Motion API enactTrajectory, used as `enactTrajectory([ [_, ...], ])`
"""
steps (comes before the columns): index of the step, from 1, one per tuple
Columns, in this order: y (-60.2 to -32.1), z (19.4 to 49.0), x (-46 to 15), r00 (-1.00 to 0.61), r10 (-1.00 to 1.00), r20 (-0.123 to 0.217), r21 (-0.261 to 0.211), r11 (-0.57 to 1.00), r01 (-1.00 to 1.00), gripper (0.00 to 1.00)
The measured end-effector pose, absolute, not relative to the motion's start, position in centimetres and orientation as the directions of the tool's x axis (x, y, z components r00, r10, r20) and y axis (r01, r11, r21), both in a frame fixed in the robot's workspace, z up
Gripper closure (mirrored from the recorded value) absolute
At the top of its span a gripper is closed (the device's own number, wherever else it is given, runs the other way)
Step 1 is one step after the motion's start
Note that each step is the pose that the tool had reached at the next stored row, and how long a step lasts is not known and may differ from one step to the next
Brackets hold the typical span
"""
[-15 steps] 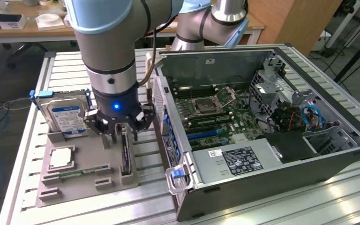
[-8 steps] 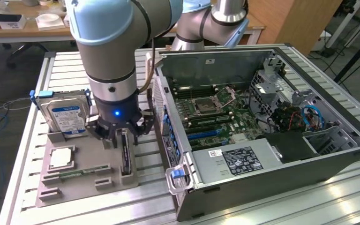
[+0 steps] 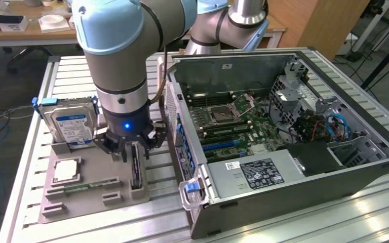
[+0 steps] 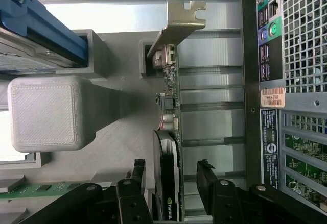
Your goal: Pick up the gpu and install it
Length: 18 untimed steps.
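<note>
End effector (image 4: 171,167), spread wide, straddles thin flat gpu (image 4: 171,112) with silver bracket (image 4: 185,19).

- The arm (image 3: 117,55) stands near-vertical, its thick grey forearm upright, with the wrist dead straight below it.
- A blue light glows on the wrist collar.
- The gripper (image 3: 132,153) points straight down — jaws spread wide, black fingers (image 4: 134,185) parallel.

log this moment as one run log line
gripper: open, astride gpu | gpu: on edge in grey holder, not yet lifted | pc case: side open
</note>
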State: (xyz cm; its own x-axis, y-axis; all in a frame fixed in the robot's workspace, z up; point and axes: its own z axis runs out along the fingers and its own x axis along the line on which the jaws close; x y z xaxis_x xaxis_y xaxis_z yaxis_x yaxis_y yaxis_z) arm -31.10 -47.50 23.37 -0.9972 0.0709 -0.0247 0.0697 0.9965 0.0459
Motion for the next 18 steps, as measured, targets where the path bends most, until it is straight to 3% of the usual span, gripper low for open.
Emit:
enactTrajectory([
  [12,-47.5,23.3,-31.1,-0.997,0.071,-0.025,0.046,0.997,0.07,0.48],
  [14,-47.5,23.3,-31.1,-0.997,0.071,-0.025,0.046,0.997,0.07,0.61],
  [15,-47.5,23.3,-31.1,-0.997,0.071,-0.025,0.046,0.997,0.07,0.61],
  [16,-47.5,23.3,-31.1,-0.997,0.071,-0.025,0.046,0.997,0.07,0.67],
  [18,-47.5,23.3,-31.1,-0.997,0.071,-0.025,0.046,0.997,0.07,0.67],
])
